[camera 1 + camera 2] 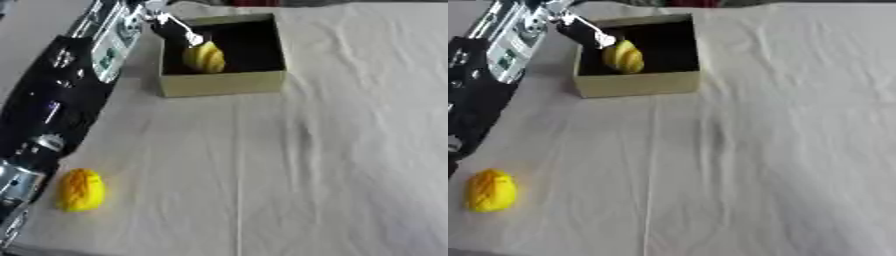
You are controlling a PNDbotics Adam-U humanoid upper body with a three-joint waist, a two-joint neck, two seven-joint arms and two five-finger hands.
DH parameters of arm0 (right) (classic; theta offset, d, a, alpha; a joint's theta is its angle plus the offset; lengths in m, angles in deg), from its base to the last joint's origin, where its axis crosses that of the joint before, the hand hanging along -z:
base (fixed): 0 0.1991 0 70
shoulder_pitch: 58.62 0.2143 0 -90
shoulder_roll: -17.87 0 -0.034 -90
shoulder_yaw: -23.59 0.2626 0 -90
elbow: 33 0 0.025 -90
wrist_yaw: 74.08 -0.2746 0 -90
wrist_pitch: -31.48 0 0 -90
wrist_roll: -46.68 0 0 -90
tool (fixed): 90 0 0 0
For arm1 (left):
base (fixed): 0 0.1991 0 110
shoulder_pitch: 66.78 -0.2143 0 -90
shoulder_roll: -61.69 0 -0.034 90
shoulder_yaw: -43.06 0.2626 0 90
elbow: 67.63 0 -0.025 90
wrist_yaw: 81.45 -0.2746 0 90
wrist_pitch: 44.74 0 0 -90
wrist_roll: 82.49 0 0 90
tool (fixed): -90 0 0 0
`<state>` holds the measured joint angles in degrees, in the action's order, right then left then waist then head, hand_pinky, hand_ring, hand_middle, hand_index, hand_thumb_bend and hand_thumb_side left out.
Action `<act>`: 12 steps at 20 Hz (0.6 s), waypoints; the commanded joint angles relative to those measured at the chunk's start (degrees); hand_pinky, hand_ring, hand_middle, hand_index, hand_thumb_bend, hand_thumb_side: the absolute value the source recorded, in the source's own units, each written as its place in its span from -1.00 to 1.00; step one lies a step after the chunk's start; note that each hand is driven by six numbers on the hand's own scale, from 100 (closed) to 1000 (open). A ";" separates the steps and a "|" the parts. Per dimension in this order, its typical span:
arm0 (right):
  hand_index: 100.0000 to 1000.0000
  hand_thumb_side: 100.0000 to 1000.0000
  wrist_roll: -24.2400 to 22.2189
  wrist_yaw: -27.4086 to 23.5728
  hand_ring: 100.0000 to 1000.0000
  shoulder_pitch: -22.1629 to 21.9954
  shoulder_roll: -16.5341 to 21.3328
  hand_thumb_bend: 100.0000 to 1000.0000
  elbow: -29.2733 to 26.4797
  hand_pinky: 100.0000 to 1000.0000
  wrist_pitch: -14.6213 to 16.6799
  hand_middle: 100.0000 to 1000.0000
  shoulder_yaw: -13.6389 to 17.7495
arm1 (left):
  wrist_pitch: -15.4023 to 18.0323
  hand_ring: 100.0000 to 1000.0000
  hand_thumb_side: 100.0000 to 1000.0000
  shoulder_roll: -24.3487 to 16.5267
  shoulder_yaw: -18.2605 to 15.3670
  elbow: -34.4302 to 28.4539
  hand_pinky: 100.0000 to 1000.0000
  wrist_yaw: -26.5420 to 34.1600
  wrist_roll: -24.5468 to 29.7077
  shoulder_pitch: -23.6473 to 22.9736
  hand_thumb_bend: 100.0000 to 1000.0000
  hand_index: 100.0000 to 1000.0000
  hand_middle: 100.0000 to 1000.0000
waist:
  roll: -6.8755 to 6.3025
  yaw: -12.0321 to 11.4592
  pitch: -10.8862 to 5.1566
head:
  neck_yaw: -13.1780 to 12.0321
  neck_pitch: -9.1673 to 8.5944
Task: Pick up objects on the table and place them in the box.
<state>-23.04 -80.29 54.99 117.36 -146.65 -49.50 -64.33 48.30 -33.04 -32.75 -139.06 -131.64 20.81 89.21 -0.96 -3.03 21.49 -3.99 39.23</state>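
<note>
Now left robot hand (179, 31) over box (223, 82), fingers open, yellow fruit (205, 57) lying inside box. Second yellow fruit (80, 190) on worktop (332, 165), near left edge, awaiting pickup.

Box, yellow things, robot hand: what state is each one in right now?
Box: open at the top, upright on the cloth.
Ridged yellow object: lying inside the box, below the left hand's fingertips.
Other yellow object: lying on the cloth, untouched.
Left hand: reaching over the box; it grips nothing.
Right hand: not in view.
</note>
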 commanded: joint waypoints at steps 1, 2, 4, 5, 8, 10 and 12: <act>0.67 0.04 0.40 0.11 0.61 0.09 1.83 -1.00 -0.95 0.68 -0.05 0.36 0.69 | -2.63 0.68 -0.73 -5.65 -1.49 -11.07 0.63 6.09 -0.62 0.41 -0.28 0.68 0.52 | -0.03 -0.56 -1.78 | 1.05 0.43; 0.67 0.04 0.50 0.24 0.61 -0.09 2.06 -1.00 -0.95 0.68 -0.03 0.36 0.77 | -3.48 0.67 -0.72 -7.45 -1.69 -14.78 0.63 8.44 -0.45 -0.27 -0.29 0.68 0.51 | -0.07 -0.92 -1.88 | 1.42 0.55; 0.67 0.03 0.72 0.53 0.61 -0.38 2.55 -1.00 -0.95 0.68 0.11 0.36 0.97 | -5.06 0.67 -0.66 -12.15 -1.84 -22.54 0.63 13.42 0.21 -2.72 -0.26 0.68 0.51 | -0.21 -1.63 -2.06 | 2.01 0.83; 0.67 0.03 0.85 0.70 0.61 -0.52 2.78 -1.00 -0.95 0.68 0.21 0.36 1.09 | -5.95 0.67 -0.64 -14.72 -1.93 -26.52 0.63 15.80 0.58 -4.42 -0.24 0.68 0.51 | -0.27 -1.94 -2.11 | 2.24 0.90; 0.67 0.02 1.34 1.12 0.61 -0.76 3.33 -1.00 -0.95 0.68 0.39 0.36 1.47 | -8.84 0.67 -0.58 -22.32 -2.51 -38.02 0.64 22.22 0.98 -11.31 -0.21 0.69 0.52 | -0.36 -2.74 -2.14 | 2.77 1.08; 0.67 0.02 1.55 1.28 0.61 -0.70 3.46 -1.00 -0.95 0.68 0.48 0.36 1.58 | -8.64 0.67 -0.57 -26.98 -2.72 -41.93 0.63 26.03 0.19 -16.61 -0.20 0.70 0.52 | -0.28 -3.04 -2.08 | 3.02 0.99; 0.67 0.02 1.64 1.35 0.61 -0.59 3.47 -1.00 -0.95 0.68 0.55 0.36 1.61 | -6.45 0.68 -0.55 -30.63 -2.46 -42.87 0.63 28.41 -0.68 -21.54 -0.18 0.70 0.52 | -0.11 -3.13 -1.96 | 3.27 0.67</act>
<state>-21.68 -79.61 53.97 118.98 -146.65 -49.03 -63.32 41.22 -59.52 -34.47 -179.87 -105.15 20.63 67.47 -1.12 -6.07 20.83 -0.97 39.99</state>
